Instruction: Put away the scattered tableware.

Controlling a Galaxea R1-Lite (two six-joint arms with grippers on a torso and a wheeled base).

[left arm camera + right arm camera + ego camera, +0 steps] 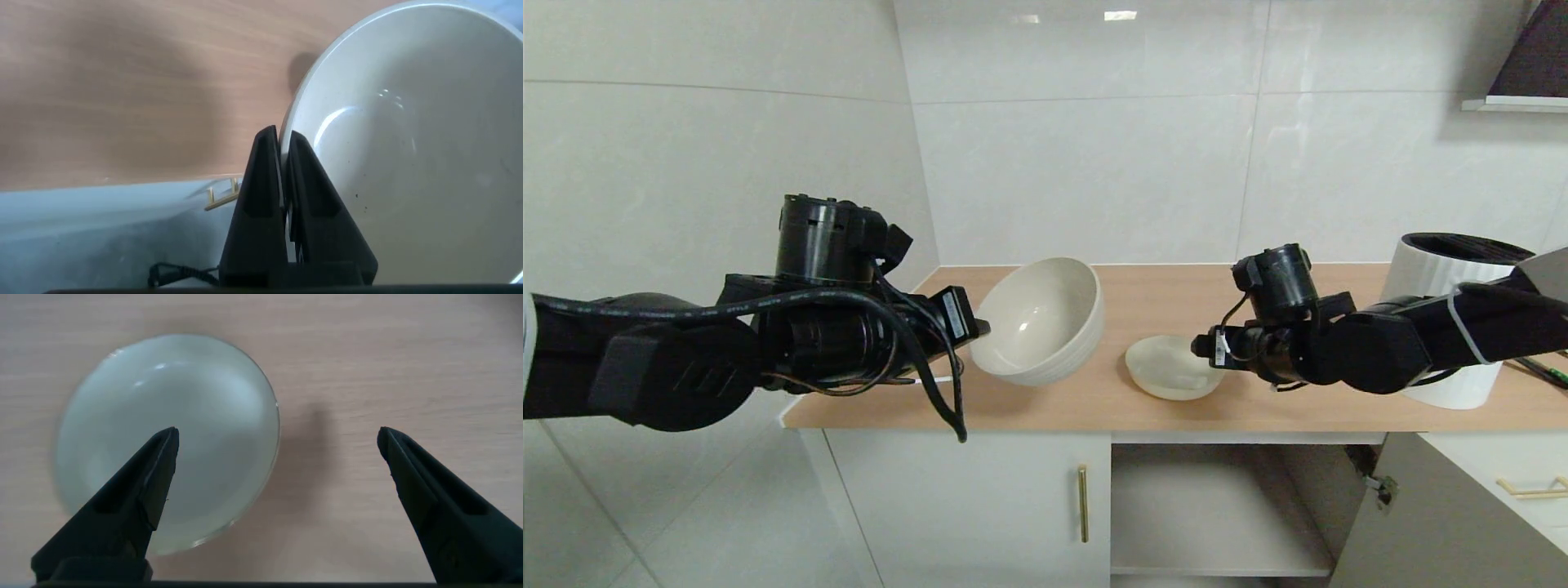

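Note:
A large cream bowl point(1041, 318) is held tilted above the wooden counter point(1094, 400), its opening facing me. My left gripper point(978, 328) is shut on its rim; the left wrist view shows the two fingers point(282, 163) pinching the bowl's edge point(392, 147). A small translucent dish point(1172, 367) rests flat on the counter to the right of the bowl. My right gripper point(1201, 347) hovers open just above it; in the right wrist view one fingertip point(163, 449) is over the dish point(172, 433) and the other is over bare wood.
A white ribbed cylindrical container point(1454, 327) with a dark inside stands on the counter at the right. Below the counter a cabinet point(1217, 506) stands open with a bare shelf, beside a shut door with a gold handle point(1083, 502). Tiled walls close the back and left.

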